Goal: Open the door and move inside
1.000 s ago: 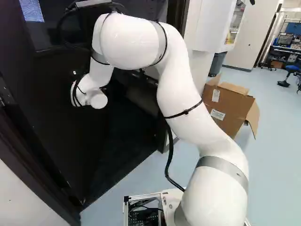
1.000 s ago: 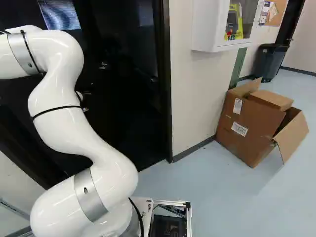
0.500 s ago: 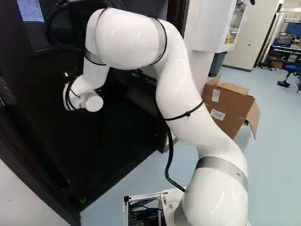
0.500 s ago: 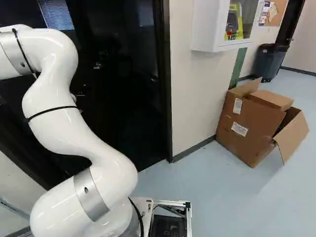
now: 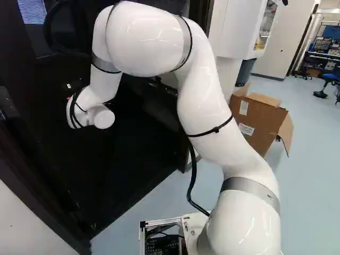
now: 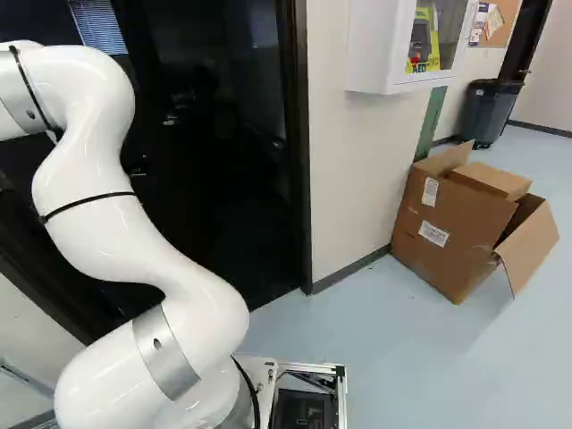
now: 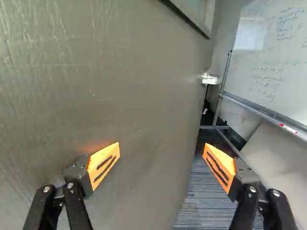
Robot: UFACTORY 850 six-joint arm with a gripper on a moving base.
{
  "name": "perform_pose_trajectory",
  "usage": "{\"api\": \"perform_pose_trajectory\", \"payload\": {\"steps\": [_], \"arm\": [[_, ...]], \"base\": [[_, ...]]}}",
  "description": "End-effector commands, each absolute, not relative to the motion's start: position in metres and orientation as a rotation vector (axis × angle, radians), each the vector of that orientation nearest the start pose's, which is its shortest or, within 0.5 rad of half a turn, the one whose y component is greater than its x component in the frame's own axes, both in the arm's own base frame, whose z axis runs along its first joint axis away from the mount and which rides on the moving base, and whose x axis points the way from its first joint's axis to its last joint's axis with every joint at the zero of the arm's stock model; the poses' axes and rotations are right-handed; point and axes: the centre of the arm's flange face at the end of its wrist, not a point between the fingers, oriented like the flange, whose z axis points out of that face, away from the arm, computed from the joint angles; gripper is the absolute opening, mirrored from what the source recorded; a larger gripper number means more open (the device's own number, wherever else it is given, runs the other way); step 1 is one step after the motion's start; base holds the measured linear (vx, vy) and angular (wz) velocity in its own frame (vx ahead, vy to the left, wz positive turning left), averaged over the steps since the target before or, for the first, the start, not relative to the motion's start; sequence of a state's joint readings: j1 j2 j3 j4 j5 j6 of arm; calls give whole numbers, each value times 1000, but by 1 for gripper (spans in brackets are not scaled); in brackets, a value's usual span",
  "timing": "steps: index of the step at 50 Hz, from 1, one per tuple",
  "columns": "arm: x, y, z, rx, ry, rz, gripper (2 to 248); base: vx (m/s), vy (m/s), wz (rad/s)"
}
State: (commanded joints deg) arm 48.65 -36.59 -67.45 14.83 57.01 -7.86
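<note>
I have the scuffed, grey-brown, flat door (image 7: 129, 72) ahead of my black two-fingered gripper (image 7: 162, 145) in the wrist view, and its broad face runs on past one side of it. The fingers stand widely spread with a gap between their orange pads (image 7: 103, 165); one pad sits over the door's face, near a faint orange glow on it, and the other over the grey striped carpet (image 7: 199, 206) past the door's edge. I can't tell whether either finger touches the door. For writing, I see handwritten lines on the glossy whiteboard (image 7: 261, 62) beyond that edge, too small for me to make out, with a red-and-white marker (image 7: 289, 129) on its metal ledge. At the right of the right base view, printed white labels are stuck to the open brown cardboard box (image 6: 456, 223) on the floor, and there is lettering on the white wall cabinet (image 6: 380, 45). Up close, the door's surface shows fine streaks and small marks, with a dark-edged window (image 7: 195, 10) set in it and a small silver metal fitting (image 7: 210, 79) near its edge. In the left base view I see the white jointed arm (image 5: 204, 95) reaching toward the dark doorway
</note>
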Motion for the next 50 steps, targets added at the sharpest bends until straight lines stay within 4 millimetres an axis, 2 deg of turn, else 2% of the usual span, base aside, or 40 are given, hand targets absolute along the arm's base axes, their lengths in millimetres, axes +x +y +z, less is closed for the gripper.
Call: {"api": "perform_pose_trajectory", "payload": {"steps": [37,50], "arm": [[445,511,382,-1879,-660,-1804,247],[444,504,383,-1887,-658,-1803,247]], "base": [[0,0,0],[0,0,0]]}}
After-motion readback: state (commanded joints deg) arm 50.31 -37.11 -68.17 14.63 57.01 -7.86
